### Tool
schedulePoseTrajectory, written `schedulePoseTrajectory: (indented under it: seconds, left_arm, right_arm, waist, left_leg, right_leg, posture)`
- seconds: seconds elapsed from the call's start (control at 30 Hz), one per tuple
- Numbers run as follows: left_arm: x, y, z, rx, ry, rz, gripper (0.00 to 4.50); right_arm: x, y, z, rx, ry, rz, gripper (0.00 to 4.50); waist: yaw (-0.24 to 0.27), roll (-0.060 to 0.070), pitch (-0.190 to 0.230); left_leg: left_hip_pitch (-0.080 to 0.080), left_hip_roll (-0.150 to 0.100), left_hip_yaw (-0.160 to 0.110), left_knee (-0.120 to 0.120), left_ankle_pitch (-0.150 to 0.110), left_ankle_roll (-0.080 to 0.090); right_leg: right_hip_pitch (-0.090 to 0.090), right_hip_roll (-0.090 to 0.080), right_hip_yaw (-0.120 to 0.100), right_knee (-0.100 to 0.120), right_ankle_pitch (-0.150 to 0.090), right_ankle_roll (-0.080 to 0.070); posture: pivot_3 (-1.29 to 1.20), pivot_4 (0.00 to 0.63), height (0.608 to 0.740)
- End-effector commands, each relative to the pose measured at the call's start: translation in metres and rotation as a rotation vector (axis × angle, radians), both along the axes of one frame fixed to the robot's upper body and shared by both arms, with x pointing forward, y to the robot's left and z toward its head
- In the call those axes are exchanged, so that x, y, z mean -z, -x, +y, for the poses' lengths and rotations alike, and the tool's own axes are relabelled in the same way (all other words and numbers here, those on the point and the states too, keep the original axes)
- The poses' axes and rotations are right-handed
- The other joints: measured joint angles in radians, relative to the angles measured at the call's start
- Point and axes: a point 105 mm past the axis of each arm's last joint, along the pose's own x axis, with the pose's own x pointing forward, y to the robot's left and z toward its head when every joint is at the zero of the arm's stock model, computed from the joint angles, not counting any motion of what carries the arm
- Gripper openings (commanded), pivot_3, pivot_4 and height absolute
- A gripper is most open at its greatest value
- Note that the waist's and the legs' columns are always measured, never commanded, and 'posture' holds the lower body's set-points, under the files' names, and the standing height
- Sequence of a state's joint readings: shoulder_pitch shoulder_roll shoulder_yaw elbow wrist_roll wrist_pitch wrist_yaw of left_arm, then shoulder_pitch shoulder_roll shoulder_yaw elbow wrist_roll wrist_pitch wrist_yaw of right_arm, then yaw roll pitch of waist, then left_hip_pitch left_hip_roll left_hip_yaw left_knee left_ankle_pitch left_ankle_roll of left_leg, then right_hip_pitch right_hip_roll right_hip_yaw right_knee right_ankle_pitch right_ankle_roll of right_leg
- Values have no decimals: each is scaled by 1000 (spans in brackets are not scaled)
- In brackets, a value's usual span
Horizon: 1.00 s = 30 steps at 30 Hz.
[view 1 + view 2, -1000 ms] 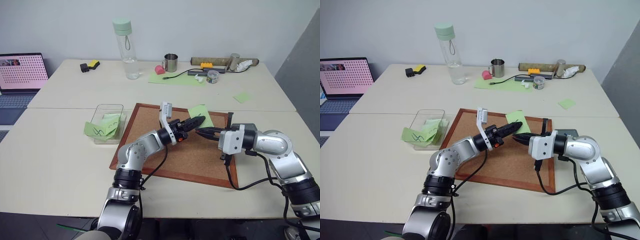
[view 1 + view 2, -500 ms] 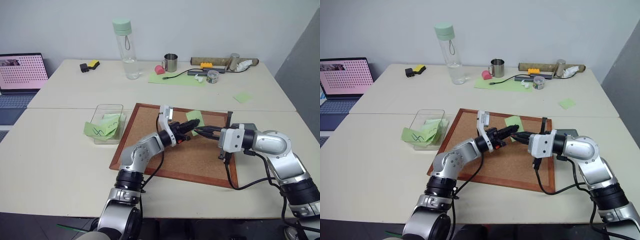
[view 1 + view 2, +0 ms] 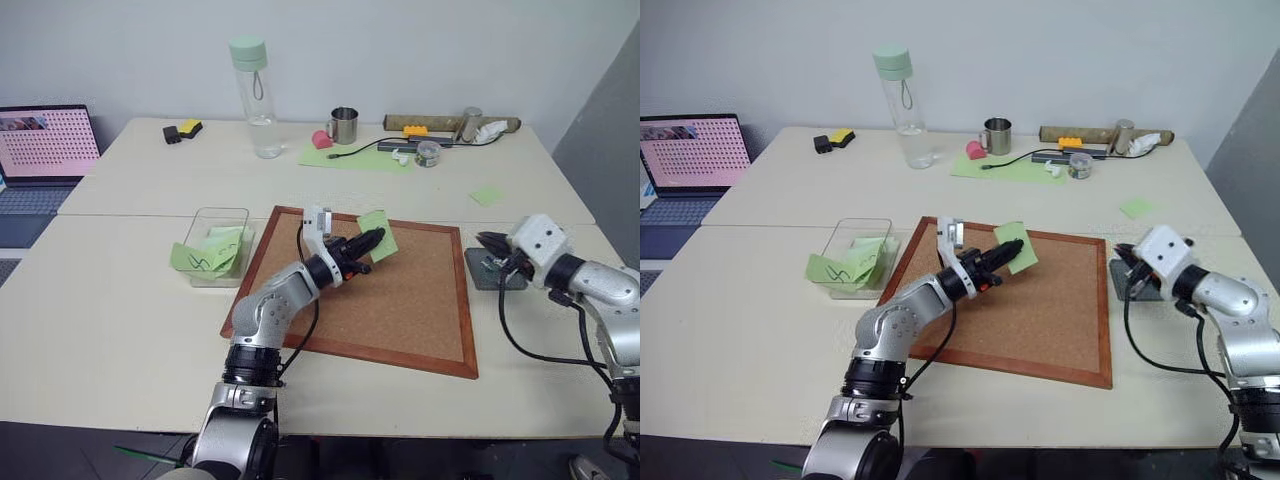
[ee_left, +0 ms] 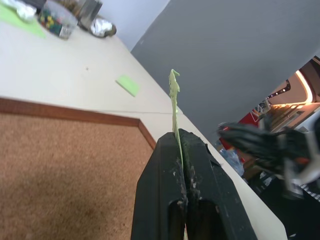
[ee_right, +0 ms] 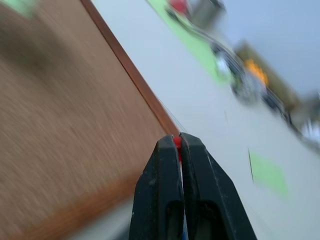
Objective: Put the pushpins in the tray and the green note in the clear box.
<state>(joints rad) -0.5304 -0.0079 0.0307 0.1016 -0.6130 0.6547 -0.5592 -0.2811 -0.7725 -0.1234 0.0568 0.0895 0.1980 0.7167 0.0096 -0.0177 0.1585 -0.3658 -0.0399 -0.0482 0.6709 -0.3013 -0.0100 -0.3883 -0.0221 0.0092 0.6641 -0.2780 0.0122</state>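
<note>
The right arm has swung away from the middle of the corkboard (image 3: 400, 290) and its gripper (image 3: 489, 244) now sits at the right of the frame, over the dark grey tray (image 3: 478, 277) that lies just beside the board's right edge. Its fingers (image 5: 165, 195) are pressed together on a red pushpin (image 5: 177, 143), the little head just peeping out at the tips. Meanwhile the left gripper (image 3: 374, 239) has closed since a moment ago and hangs above the upper middle of the board. Its fingers (image 4: 200, 185) are clamped on the green note (image 3: 378, 234), and the paper stands up edge-on between them in the wrist view, lifted off the cork; I can't make out any mark on it from here. Over at centre left of the frame the clear box (image 3: 216, 245) stands on the worktop (image 3: 110, 300) just beside the board's left edge, with other green notes (image 3: 200, 258) in it, one draped over its near wall. Towards the back, upper middle of the frame, there's a water bottle (image 3: 252, 98) and a metal mug (image 3: 343, 125), and a laptop (image 3: 45, 150) at the far left
</note>
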Motion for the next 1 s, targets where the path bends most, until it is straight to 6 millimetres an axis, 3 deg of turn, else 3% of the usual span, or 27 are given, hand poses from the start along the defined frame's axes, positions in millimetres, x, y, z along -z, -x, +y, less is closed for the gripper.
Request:
schedulePoseTrajectory:
  seconds: [0.03, 0.23, 0.43, 0.63, 0.73, 0.9, 1.0]
  left_arm:
    - [-13, 8, -2, 20, -26, -76, 3]
    - [-20, 9, -1, 19, -53, -124, 0]
    - [-26, 10, -2, 17, -63, -158, 0]
    - [-39, 12, 7, -12, -93, -221, 0]
    - [-48, 14, 22, -73, -146, -272, 0]
    - [-51, 9, 58, -295, -355, -353, 0]
    - [-60, 2, 90, -487, -410, -368, 0]
  right_arm:
    - [7, -3, -27, 130, -13, 42, 0]
    - [27, -3, -38, 189, -44, 148, 528]
    - [26, -2, -33, 180, -76, 164, 1910]
    - [6, -1, -23, 116, -69, 120, 3258]
    - [-10, 3, -5, -21, -2, 60, 3870]
    - [-46, 24, 53, -381, -15, -17, 3870]
    - [-70, 35, 85, -540, -57, -75, 3870]
  waist:
    - [0, 0, 0]
    - [-1, 0, 0]
    - [-2, 0, 0]
    - [-2, 0, 0]
    - [-6, 1, 1]
    - [-13, 0, 1]
    - [-11, -1, 2]
  left_leg:
    - [0, 0, 0, 0, 0, 0]
    - [0, 0, 0, 0, 0, 0]
    - [0, 0, 0, 0, 0, 0]
    - [0, 0, 0, 0, 0, 0]
    - [0, 0, 0, 0, 0, 0]
    - [1, 0, 0, -1, 0, 0]
    - [1, 0, 0, -1, 0, 0]
  right_leg:
    - [0, 0, 0, 0, 0, 0]
    - [0, 0, 0, 0, 0, 0]
    - [0, 0, 0, 0, 0, 0]
    - [0, 0, 0, 0, 0, 0]
    - [0, 0, 0, 0, 0, 0]
    - [0, 0, 0, 0, 0, 0]
    - [0, 1, 0, 0, 0, 0]
  posture:
    - [0, 150, 740]
    - [0, 150, 740]
    - [0, 150, 740]
    - [0, 150, 740]
    - [0, 150, 740]
    - [0, 150, 740]
    - [0, 150, 740]
